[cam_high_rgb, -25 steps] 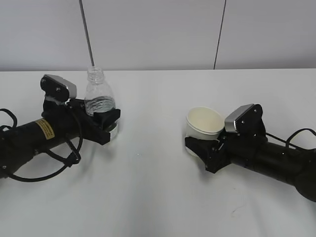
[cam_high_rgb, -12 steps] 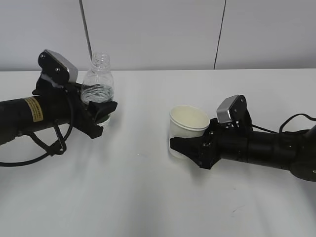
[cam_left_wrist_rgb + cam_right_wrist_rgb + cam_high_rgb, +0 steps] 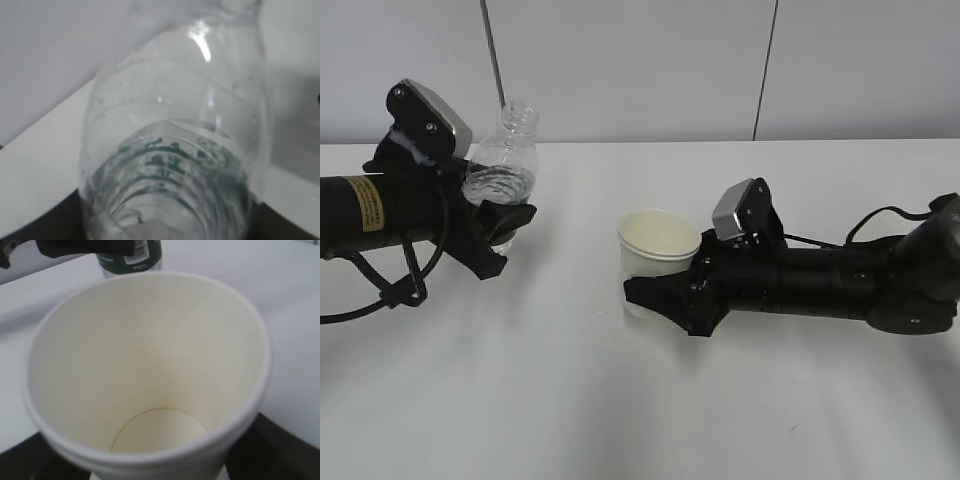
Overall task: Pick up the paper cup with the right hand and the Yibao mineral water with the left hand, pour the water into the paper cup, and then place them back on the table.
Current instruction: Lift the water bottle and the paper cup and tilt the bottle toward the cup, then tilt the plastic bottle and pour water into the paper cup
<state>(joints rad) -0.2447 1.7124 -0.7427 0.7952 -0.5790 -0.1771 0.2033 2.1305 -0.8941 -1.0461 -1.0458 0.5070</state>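
Clear Yibao mineral water tilted rightward in left hand, right hand gripping upright paper cup

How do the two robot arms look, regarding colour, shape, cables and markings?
Both arms are black, round tubes. Each carries a silver-grey block on its wrist and ends in a black two-finger claw: left claw, right claw. The left arm bears a yellow label and looping black cables.

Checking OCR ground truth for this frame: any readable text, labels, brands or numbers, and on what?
Nothing can be read in these frames.
Yellow label on the left arm: dark print, too small to read.
Green label on the water bottle: white print and a barcode-like patch, blurred.
Paper cup: plain, no print visible.
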